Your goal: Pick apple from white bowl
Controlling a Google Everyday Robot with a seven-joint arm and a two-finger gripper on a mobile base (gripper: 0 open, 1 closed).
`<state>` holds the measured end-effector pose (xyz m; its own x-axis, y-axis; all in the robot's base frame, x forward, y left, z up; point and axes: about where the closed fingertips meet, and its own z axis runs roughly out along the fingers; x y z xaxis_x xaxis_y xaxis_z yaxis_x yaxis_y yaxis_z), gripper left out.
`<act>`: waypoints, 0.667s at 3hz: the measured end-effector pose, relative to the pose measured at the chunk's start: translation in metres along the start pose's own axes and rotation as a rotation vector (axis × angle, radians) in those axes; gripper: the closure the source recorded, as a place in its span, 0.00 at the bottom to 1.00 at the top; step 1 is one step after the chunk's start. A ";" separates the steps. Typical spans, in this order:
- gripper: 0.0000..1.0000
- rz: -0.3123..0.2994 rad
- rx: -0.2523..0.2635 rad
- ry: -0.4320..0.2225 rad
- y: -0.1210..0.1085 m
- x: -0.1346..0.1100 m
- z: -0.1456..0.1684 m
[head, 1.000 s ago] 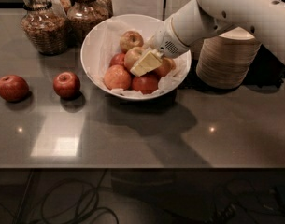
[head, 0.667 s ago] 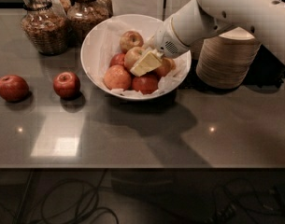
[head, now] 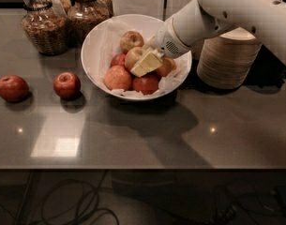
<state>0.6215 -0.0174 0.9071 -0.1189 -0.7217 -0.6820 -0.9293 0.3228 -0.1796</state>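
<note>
The white bowl [head: 93, 37], wide and lined with crumpled white paper, stands on the grey table at centre back. It holds several apples. A reddish apple [head: 131, 56] lies in the middle of the pile. My gripper [head: 146, 63] reaches down into the bowl from the right on a white arm. It sits right against this apple's right side and covers part of it. Other apples lie around it in the bowl, such as one at the front left [head: 117, 77] and one at the front [head: 145, 84].
Two deep red apples [head: 66, 85] [head: 12, 88] lie on the table left of the bowl. Two glass jars [head: 41, 25] [head: 88, 11] stand behind at the left. A stack of beige disposable bowls [head: 229, 57] stands right of the bowl, under my arm.
</note>
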 end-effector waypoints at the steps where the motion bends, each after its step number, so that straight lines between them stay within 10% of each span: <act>1: 1.00 0.000 0.000 0.000 0.000 0.000 0.000; 2: 1.00 0.003 -0.014 -0.012 0.002 -0.001 -0.001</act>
<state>0.6197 -0.0169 0.9081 -0.1174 -0.7131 -0.6912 -0.9336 0.3164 -0.1679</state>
